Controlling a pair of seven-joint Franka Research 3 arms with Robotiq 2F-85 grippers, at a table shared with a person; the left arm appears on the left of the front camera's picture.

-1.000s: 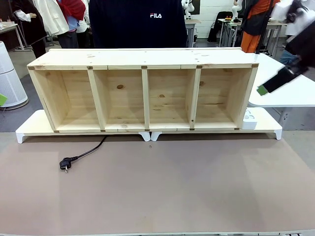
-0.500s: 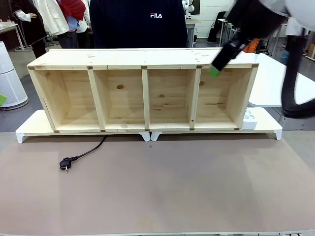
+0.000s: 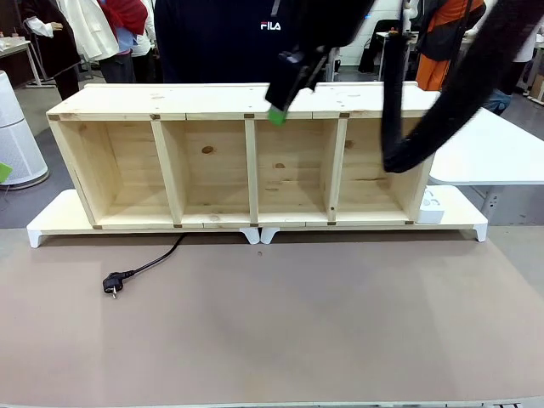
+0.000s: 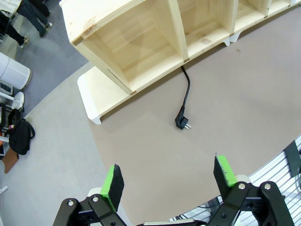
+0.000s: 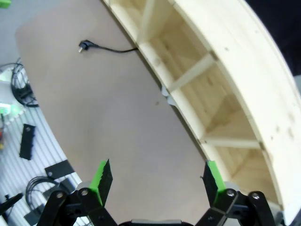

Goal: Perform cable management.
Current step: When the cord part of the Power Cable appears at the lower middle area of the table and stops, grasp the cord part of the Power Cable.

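1. Sweeping in from the right edge to the upper middle of the front view, the right gripper now hangs before the wooden shelf, jaws spread wide and empty.
2. The cable lies unmoved at lower left, its plug on the brown mat.
3. The left gripper stands open, empty, looking down on the plug.
4. The reach seems underway; no grasp yet.

A brown tabletop is carrying a long four-bay pine shelf, which is resting on low white risers, while a person in a dark top is standing just behind it. A white table is standing to the right over grey floor. A white cylindrical appliance is sitting at left, with a black bag lying near it.
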